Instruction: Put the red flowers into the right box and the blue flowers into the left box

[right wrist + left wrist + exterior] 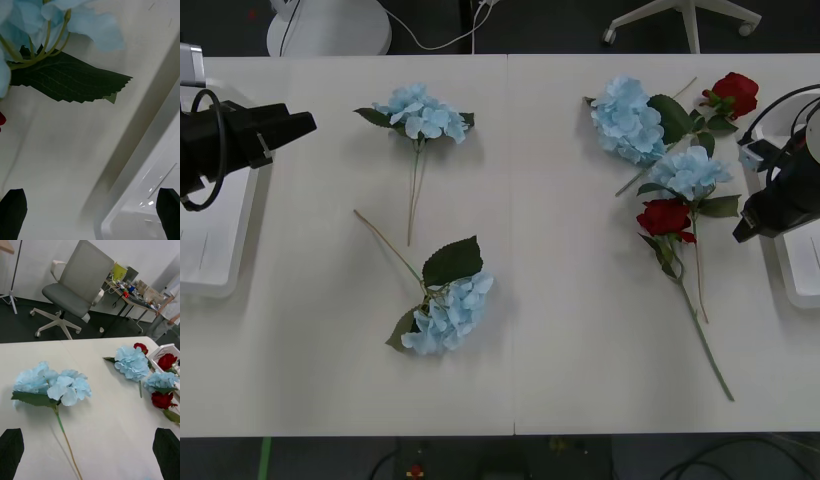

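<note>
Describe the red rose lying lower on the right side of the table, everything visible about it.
This red rose is an artificial bloom, deep red and fabric-like, on a long thin green stem running toward the table's near edge. A few dark leaves sit just below the head. It lies flat on the white table, the head tucked against a leaf of the neighbouring blue hydrangea. The right gripper is beside it, not touching.
</note>
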Controlling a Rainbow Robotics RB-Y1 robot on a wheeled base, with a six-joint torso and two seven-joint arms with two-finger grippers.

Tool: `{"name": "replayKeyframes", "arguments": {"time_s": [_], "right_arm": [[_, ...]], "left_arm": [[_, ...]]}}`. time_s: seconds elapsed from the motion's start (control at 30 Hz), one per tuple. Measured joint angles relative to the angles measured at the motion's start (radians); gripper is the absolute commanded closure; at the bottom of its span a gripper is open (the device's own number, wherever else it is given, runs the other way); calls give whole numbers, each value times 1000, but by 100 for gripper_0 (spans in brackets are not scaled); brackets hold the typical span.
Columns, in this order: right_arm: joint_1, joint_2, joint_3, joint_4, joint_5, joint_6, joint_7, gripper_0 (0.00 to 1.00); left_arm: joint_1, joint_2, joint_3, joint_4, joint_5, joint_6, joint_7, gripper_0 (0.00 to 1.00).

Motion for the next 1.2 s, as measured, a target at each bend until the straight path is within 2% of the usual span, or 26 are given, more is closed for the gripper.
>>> {"name": "replayKeyframes", "arguments": {"time_s": [0.2, 0.43, 0.6, 0.67, 0.77, 0.9, 0.93, 0.97, 1.03, 1.07, 1.13, 1.2], "right_arm": [[0, 47, 0, 39, 3, -27, -18, 0], [0, 105, 0, 69, 30, -78, -131, 0], [0, 130, -1, 74, 31, -90, -132, 0], [0, 135, -1, 75, 31, -93, -133, 0], [0, 142, -1, 78, 31, -101, -135, 0], [0, 156, -1, 99, 31, -136, -173, 0], [0, 160, -1, 106, 31, -145, -177, 0], [0, 164, -1, 112, 31, -152, -179, 4], [0, 173, -1, 127, 31, -164, -179, 8], [0, 176, -1, 132, 31, -168, -179, 17], [0, 181, -2, 138, 30, -171, -179, 32], [0, 184, -2, 139, 30, -172, -180, 54]], "left_arm": [[17, 0, 123, -67, -120, 71, 19, 0], [17, 0, 234, -76, -403, 238, 19, 0], [27, 0, 277, -156, -588, 227, 58, 0], [53, -1, 278, -243, -710, 138, 174, 0], [122, -1, 278, -422, -991, -5, 473, 0], [208, -1, 278, -596, -1300, -77, 904, 0], [225, -1, 278, -619, -1344, -95, 969, 0], [240, -1, 278, -632, -1383, -115, 996, 0], [267, 5, 266, -641, -1495, -203, 1001, 0], [278, 18, 243, -637, -1578, -283, 1006, 0], [287, 68, 152, -598, -1849, -530, 1083, 0], [274, 130, 33, -517, -2066, -741, 1304, 0]]}}
